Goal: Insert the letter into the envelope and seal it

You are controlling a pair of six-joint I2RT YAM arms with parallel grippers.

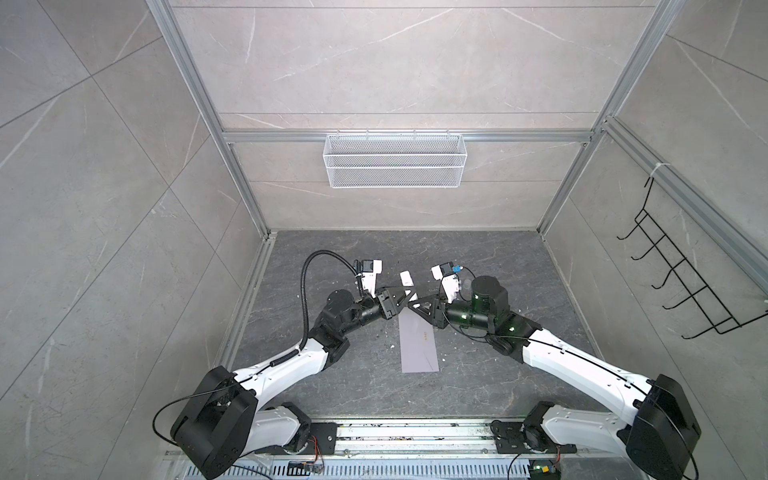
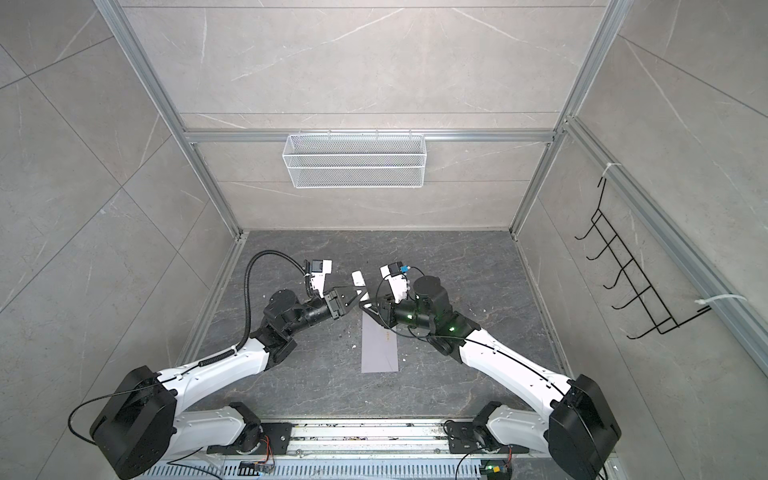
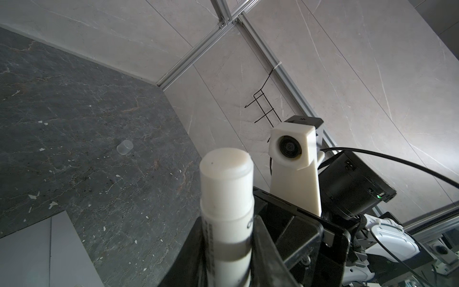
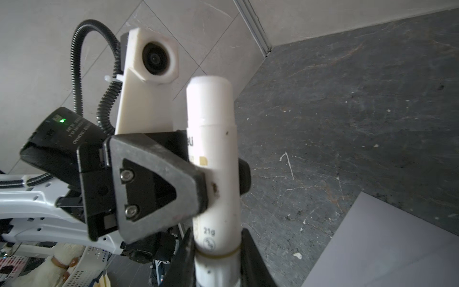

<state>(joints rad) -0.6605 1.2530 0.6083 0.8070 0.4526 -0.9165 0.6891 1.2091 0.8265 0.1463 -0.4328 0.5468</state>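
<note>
Two grippers share one glue stick (image 4: 211, 111) above the upper end of the envelope (image 1: 419, 351).

Seen in the right wrist view, the left gripper (image 4: 222, 184) is clamped round the stick's middle, and the right gripper (image 4: 217, 263) grasps its lower end, with a finger pressed to each side. In both top views the pair meets at centre frame. The lavender-grey envelope (image 2: 379, 351) lies flat on the dark tabletop (image 1: 498, 257) just below centre, long edges running up the frame. Its upper end is partly covered by the right gripper, and its lower short edge is fully exposed. Bare tabletop shows along both long edges and up to the back wall. At left-centre of the left wrist view stands a small clear cylinder (image 3: 124, 147), possibly a cap, well apart from the stick.
</note>
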